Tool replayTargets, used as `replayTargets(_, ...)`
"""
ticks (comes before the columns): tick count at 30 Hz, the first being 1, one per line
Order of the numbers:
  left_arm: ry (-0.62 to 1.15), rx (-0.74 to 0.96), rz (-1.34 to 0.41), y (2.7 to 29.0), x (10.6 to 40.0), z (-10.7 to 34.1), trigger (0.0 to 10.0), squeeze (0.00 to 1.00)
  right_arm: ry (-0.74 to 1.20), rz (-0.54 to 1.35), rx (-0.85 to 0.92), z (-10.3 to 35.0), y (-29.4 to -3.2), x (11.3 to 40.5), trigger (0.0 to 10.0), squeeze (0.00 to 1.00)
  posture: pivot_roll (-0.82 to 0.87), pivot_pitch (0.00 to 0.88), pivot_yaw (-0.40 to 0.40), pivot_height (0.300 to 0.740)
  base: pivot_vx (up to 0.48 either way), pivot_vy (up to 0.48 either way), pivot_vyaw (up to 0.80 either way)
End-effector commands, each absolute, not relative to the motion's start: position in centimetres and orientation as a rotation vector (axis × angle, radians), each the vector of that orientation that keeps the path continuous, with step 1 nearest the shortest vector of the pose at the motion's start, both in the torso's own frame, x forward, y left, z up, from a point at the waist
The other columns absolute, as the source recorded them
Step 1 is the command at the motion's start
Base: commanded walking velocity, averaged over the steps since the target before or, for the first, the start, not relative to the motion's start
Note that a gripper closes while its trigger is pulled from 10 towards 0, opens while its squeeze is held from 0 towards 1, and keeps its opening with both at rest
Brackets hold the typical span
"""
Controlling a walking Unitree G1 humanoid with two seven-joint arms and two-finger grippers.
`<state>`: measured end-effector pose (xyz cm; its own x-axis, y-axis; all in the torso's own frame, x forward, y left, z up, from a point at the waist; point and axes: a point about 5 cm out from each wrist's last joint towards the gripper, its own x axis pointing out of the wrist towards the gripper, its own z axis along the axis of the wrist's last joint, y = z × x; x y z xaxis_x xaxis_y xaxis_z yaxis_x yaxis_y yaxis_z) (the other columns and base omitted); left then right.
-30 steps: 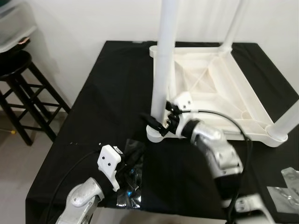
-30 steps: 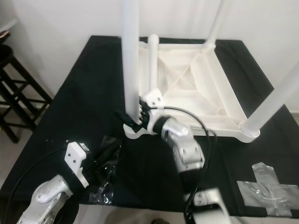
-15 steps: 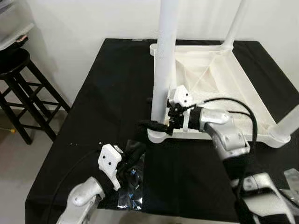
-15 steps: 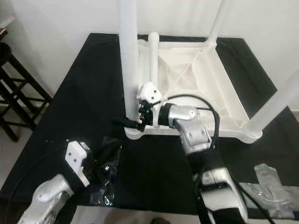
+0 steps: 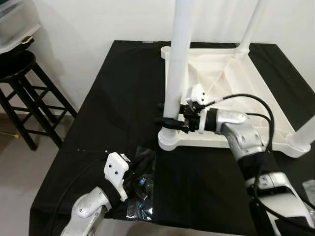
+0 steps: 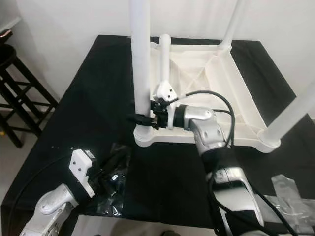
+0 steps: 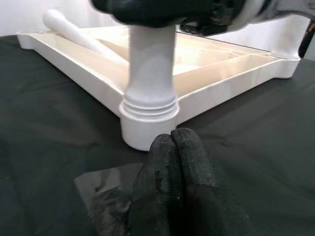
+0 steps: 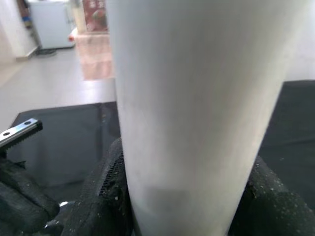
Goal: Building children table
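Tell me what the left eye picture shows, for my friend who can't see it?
The robot's right gripper clasps the bottom of a white table leg standing in the corner of an upside-down white children's table on a black cloth. Its left gripper rests near crinkly clear plastic at the front edge. A black stool stands beside.

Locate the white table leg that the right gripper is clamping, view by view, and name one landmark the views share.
Left eye view: the leg stands upright at centre, in the right gripper.
Right eye view: the leg rises left of centre.
Left wrist view: its base sits in the corner socket, beyond the left gripper.
Right wrist view: the leg stands close up between the fingers.
Shared landmark: the corner socket.
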<state>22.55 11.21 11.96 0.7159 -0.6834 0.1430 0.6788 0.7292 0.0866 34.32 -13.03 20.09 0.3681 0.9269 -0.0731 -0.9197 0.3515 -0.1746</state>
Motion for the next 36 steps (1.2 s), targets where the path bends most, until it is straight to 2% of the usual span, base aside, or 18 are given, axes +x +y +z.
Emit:
replayTargets(1, -0.149, 0.032, -0.761, 11.3, 22.3, 11.6, 10.0, 0.0, -0.044, 1.113, -0.215, 18.2, -12.4, 33.6, 0.0, 0.0, 0.01, 0.133, -0.007, 0.74, 0.0, 0.0, 0.0)
replayTargets(3, -0.148, 0.032, -0.761, 11.3, 22.2, 11.6, 10.0, 0.0, -0.061, 1.058, -0.222, 17.9, -12.3, 33.6, 0.0, 0.0, 0.01, 0.132, -0.009, 0.74, 0.0, 0.0, 0.0)
replayTargets(4, -0.147, 0.036, -0.761, 11.5, 22.2, 11.6, 10.0, 0.0, -0.069, 0.65, -0.033, 16.8, -11.5, 33.8, 0.0, 0.0, 0.02, 0.137, -0.01, 0.74, 0.0, 0.0, 0.0)
replayTargets(5, -0.147, 0.036, -0.761, 11.5, 22.2, 11.6, 10.0, 0.0, -0.069, 0.65, -0.033, 16.8, -11.5, 33.8, 0.0, 0.0, 0.02, 0.137, -0.01, 0.74, 0.0, 0.0, 0.0)
replayTargets(6, -0.147, 0.037, -0.761, 11.5, 22.2, 11.6, 10.0, 0.0, -0.054, 0.542, 0.02, 16.5, -11.5, 33.8, 0.0, 0.0, 0.02, 0.137, -0.01, 0.74, 0.0, 0.0, 0.0)
replayTargets(9, -0.146, 0.04, -0.759, 11.7, 22.2, 11.6, 10.0, 0.0, -0.031, 0.567, -0.024, 14.9, -9.0, 30.5, 0.0, 0.0, 0.01, 0.143, 0.01, 0.74, 0.0, 0.0, 0.0)
replayTargets(17, -0.14, 0.045, -0.765, 11.7, 22.3, 11.6, 10.0, 0.0, 0.003, 0.48, -0.114, 14.9, -9.8, 31.4, 0.0, 0.0, 0.01, 0.135, 0.002, 0.74, 0.0, 0.0, 0.0)
replayTargets(18, -0.144, 0.045, -0.756, 11.8, 22.4, 11.6, 10.0, 0.0, 0.008, 0.439, -0.121, 15.0, -9.6, 31.4, 6.9, 0.0, 0.01, 0.137, 0.002, 0.74, 0.0, 0.0, 0.0)
replayTargets(21, -0.146, 0.045, -0.752, 11.8, 22.4, 11.6, 10.0, 0.0, 0.011, 0.406, -0.126, 15.2, -9.6, 31.4, 6.9, 0.0, 0.01, 0.137, 0.002, 0.74, 0.0, 0.0, 0.0)
replayTargets(22, -0.146, 0.045, -0.752, 11.8, 22.4, 11.6, 10.0, 0.0, 0.016, 0.422, -0.106, 15.3, -9.5, 31.4, 10.0, 0.0, 0.01, 0.137, 0.001, 0.74, 0.0, 0.0, 0.0)
replayTargets(25, -0.146, 0.044, -0.754, 11.7, 22.4, 11.6, 10.0, 0.0, 0.008, 0.441, -0.083, 15.8, -9.6, 31.4, 10.0, 0.0, 0.01, 0.136, 0.001, 0.74, 0.0, 0.0, 0.0)
replayTargets(26, -0.145, 0.043, -0.757, 11.7, 22.4, 11.6, 10.0, 0.0, -0.002, 0.468, -0.083, 16.3, -9.6, 31.6, 10.0, 1.0, 0.0, 0.135, 0.004, 0.74, 0.0, 0.0, 0.0)
replayTargets(30, -0.144, 0.041, -0.763, 11.6, 22.4, 11.6, 10.0, 0.0, -0.044, 0.575, -0.105, 17.6, -9.5, 32.0, 10.0, 1.0, 0.01, 0.136, 0.003, 0.74, 0.0, 0.0, 0.0)
replayTargets(31, -0.145, 0.039, -0.765, 11.5, 22.4, 11.6, 10.0, 0.0, -0.077, 0.712, -0.129, 18.7, -9.6, 32.2, 10.0, 0.55, 0.01, 0.135, 0.002, 0.74, 0.0, 0.0, 0.0)
replayTargets(32, -0.145, 0.038, -0.766, 11.5, 22.4, 11.6, 10.0, 0.0, -0.096, 0.804, -0.148, 19.4, -9.7, 32.3, 10.0, 0.55, 0.01, 0.135, 0.002, 0.74, 0.0, 0.0, 0.0)
replayTargets(33, -0.146, 0.038, -0.766, 11.4, 22.4, 11.6, 10.0, 0.0, -0.101, 0.9, -0.164, 19.9, -10.0, 32.4, 10.0, 0.0, 0.01, 0.132, -0.001, 0.74, 0.0, 0.0, 0.0)
replayTargets(36, -0.147, 0.037, -0.766, 11.4, 22.4, 11.6, 10.0, 0.0, -0.097, 0.971, -0.183, 20.1, -10.4, 32.6, 10.0, 0.0, 0.01, 0.13, -0.006, 0.74, 0.0, 0.0, 0.0)
